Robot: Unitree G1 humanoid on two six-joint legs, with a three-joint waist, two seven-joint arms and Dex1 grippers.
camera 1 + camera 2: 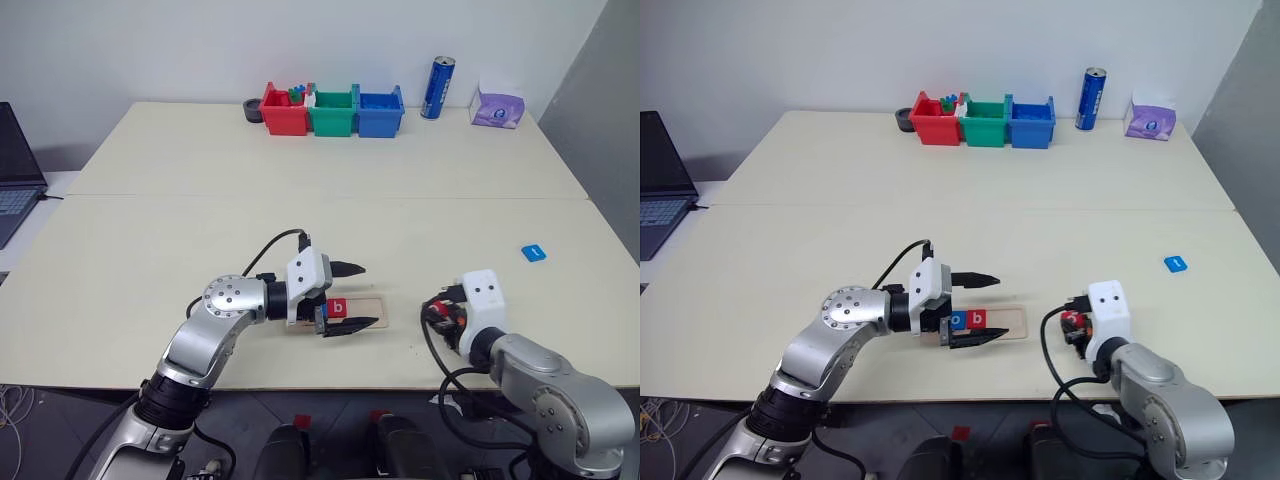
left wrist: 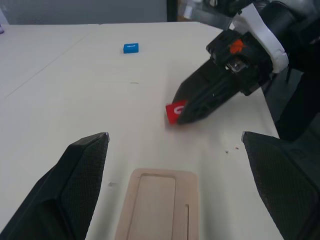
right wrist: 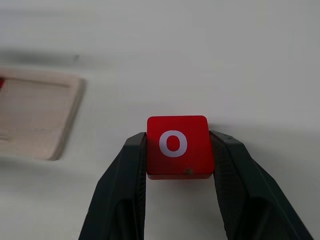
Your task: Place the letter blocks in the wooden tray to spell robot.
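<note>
The right gripper [image 3: 175,150] clamps a red block [image 3: 177,147] marked "o" between its two fingers, just right of the wooden tray [image 2: 159,202] at the near edge of the table [image 1: 330,150]. The left gripper [image 1: 348,295] hangs over the tray with its fingers spread wide, holding nothing. In the tray sit a blue block [image 1: 957,320] and, touching it on the right, a red "b" block [image 1: 978,319]; the tray's right end is bare. One more blue block [image 1: 533,252] lies well apart, to the far right.

The step in hand looks like seating the "o" just right of the "b". To do it well, the block should come in level, letter up and upright as the others read, then go down flush against the "b" inside the groove before the fingers part. The left gripper hovers right above that slot, so it probably needs to clear away or hold the tray's left end.
</note>
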